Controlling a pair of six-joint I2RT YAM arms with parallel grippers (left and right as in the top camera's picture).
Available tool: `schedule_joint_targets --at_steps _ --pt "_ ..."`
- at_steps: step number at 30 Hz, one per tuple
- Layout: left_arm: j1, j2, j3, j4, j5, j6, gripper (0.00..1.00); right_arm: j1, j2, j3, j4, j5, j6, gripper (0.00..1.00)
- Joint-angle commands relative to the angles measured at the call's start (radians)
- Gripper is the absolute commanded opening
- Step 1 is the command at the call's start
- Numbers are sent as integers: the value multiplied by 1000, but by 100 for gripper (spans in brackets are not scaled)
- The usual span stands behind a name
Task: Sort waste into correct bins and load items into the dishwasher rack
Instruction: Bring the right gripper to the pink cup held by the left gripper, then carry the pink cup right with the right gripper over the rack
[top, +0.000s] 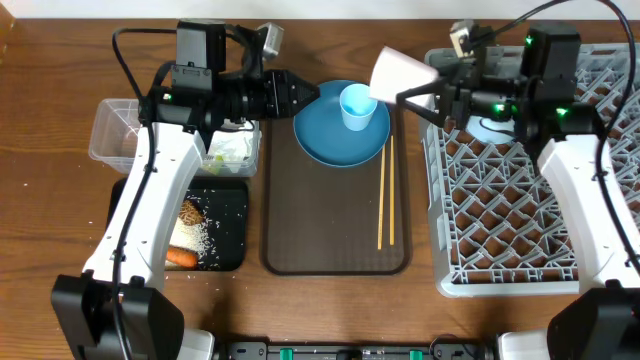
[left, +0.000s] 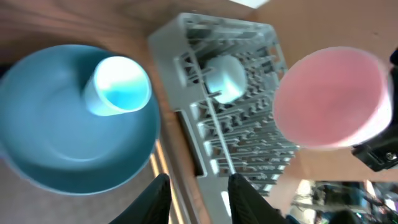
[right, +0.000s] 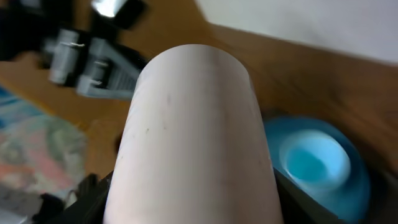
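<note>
- Overhead: clamps pink cup (top: 395, 68) on its side in right gripper (top: 418, 84), mouth turned toward left gripper (top: 310, 96), between plate (top: 330, 145) and rack (top: 540, 220).
- Points left gripper, jaws parted and empty, at plate's left rim; contact with plate unclear.
- Shows blue cup (top: 355, 106) upright on plate, plate on far end of brown tray (top: 320, 230), chopsticks (top: 385, 195) along tray's right side.
- Shows bowl (top: 494, 127) in rack's far-left part; rice (top: 200, 238), carrot (top: 182, 257) and brown lump (top: 190, 212) in black tray (top: 232, 200); wrappers (top: 232, 150) just beyond it; tub (top: 112, 130) at far left.
- Left wrist: frames blue cup (left: 118, 84) on plate (left: 50, 149), bowl (left: 224, 78) in rack (left: 249, 149), pink cup (left: 329, 99) at right with pink inside facing camera; left fingers (left: 155, 202) apart, nothing between.
- Right wrist: fills view with pink cup (right: 193, 137), pinched between right fingers (right: 90, 202); catches blue cup (right: 311, 165) on plate behind, blurred.
</note>
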Motion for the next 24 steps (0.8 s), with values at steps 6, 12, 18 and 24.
schedule_joint_targets --at_steps 6,12,18,24 --pt "2 7 6 -8 -112 17 32 -26 -171 31 -255 470 -24 27" --pt "2 7 6 -32 -230 17 31 -26 -249 37 -461 694 38 26" --pt "2 7 6 -69 -381 17 32 -26 -256 37 -639 819 63 26" --pt "2 8 6 -91 -433 17 33 -26 -256 37 -728 927 88 25"
